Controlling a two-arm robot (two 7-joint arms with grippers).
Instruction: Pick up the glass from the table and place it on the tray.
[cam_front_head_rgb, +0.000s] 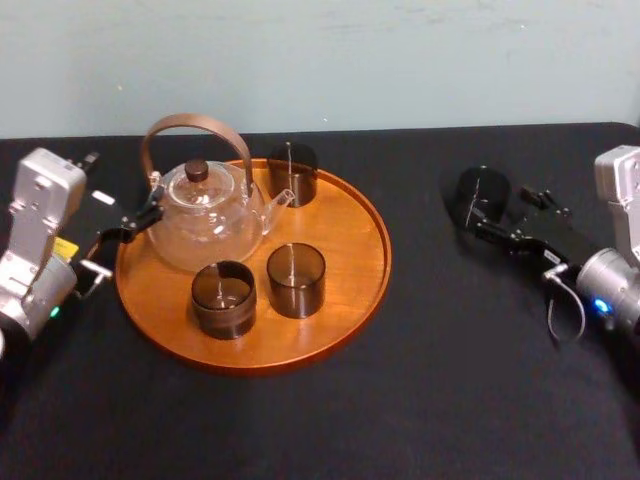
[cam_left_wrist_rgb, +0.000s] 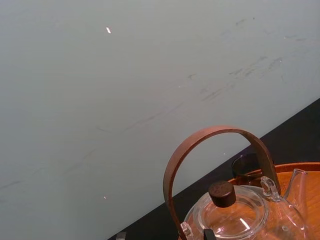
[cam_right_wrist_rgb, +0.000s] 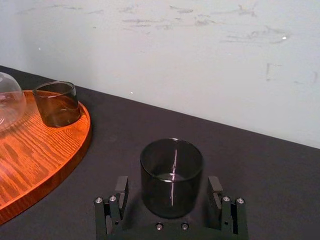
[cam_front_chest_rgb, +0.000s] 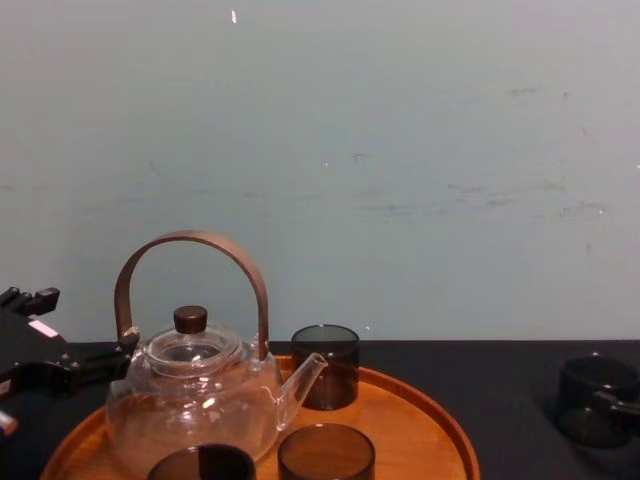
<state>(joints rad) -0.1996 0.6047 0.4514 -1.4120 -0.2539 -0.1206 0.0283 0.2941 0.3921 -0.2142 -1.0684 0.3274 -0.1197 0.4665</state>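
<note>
While the right gripper (cam_right_wrist_rgb: 168, 182) is down at table level, its two black fingers (cam_right_wrist_rgb: 121, 192) stand apart on either side of the glass (cam_right_wrist_rgb: 171, 167). A sliver of gap shows at each side, so nothing is clamped. That glass, a short dark smoky tumbler, stands upright on the black table (cam_front_head_rgb: 450, 380). It is off the tray (cam_front_head_rgb: 360, 250) and well apart from it, between 2 and 3 o'clock from the tray's centre in the head view. The right arm reaches it from about 4 o'clock.

On the round orange-brown wooden tray a clear glass teapot (cam_front_head_rgb: 205, 225) stands at about 10 o'clock, with a dark knob on its lid and a tall brown hoop handle. Three more smoky tumblers stand upright on the tray. The rear tumbler (cam_front_head_rgb: 292, 175) is near 12 o'clock by the rim, just beside the teapot's spout. The middle tumbler (cam_front_head_rgb: 296, 280) is just past centre toward 5 o'clock. The front tumbler (cam_front_head_rgb: 224, 298) is at 7 o'clock, close beside the middle one.

The left gripper (cam_front_head_rgb: 135, 222) hovers at the tray's 9 o'clock edge, near the teapot's side; its fingers are apart. A pale wall (cam_front_chest_rgb: 400, 150) rises behind the table.
</note>
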